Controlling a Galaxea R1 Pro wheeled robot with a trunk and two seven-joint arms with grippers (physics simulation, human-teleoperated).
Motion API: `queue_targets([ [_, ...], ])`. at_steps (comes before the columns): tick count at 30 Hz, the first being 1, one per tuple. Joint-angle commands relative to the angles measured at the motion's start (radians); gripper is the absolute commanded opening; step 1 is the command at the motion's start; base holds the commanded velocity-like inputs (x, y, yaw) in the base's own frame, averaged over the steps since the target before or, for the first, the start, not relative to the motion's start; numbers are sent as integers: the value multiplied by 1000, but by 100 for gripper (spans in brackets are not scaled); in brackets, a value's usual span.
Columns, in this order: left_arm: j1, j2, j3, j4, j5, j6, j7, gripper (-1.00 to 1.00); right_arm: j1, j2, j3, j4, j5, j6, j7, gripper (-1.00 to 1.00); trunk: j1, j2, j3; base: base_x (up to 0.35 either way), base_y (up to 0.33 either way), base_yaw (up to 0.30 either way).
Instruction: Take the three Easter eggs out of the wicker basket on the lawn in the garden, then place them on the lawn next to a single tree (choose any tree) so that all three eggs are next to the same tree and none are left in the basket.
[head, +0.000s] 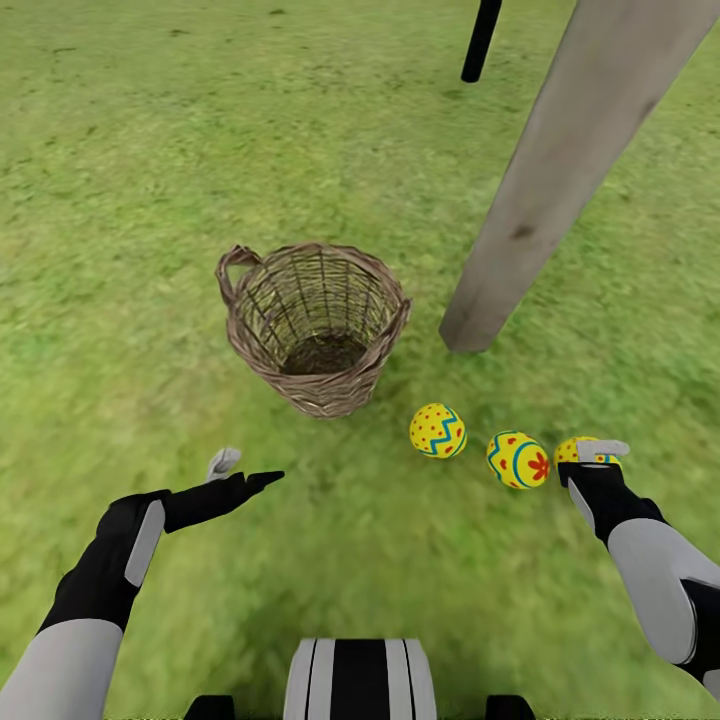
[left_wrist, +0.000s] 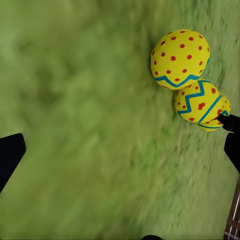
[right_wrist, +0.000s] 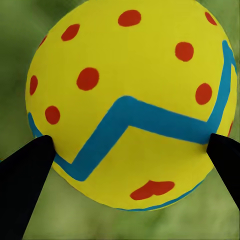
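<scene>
Two eggs (head: 437, 430) lie clear; right fingers (right_wrist: 27, 170) pinch the half-hidden third egg (head: 572, 450); left fingers (head: 262, 481) spread.

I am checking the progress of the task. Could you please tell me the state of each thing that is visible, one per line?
Wicker basket: upright on the lawn, empty.
Dotted egg: on the grass, free.
Flower egg: on the grass, free.
Third egg: between the right gripper fingers, near the grass.
Left gripper: open, empty.
Tree trunk: standing beside the eggs.
</scene>
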Motion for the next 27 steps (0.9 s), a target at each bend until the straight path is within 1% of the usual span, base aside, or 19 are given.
queue_targets([
  [1, 0, 0, 1, 0, 0, 4, -3, 100, 0, 1, -4, -1, 7, 5, 1, -100, 0, 0, -4, 0, 0, 0],
  [10, 0, 0, 1, 0, 0, 4, -3, 100, 0, 1, -4, -3, 7, 5, 1, -100, 4, -3, -39, 0, 0, 0],
  [16, 0, 1, 3, 2, 0, 3, -4, 100, 0, -1, -5, -4, 9, 5, 1, -100, 4, -3, -39, 5, -6, 0],
  [22, 0, 1, 7, -1, 1, 3, -3, 100, 0, 0, -7, -4, 10, 4, 3, -100, 4, -3, -39, 214, -41, 0],
  [27, 0, 1, 8, 0, 2, 3, -3, 100, 0, 1, -7, -6, 13, -2, 10, -100, 4, -3, -39, 23, -1, 0],
])
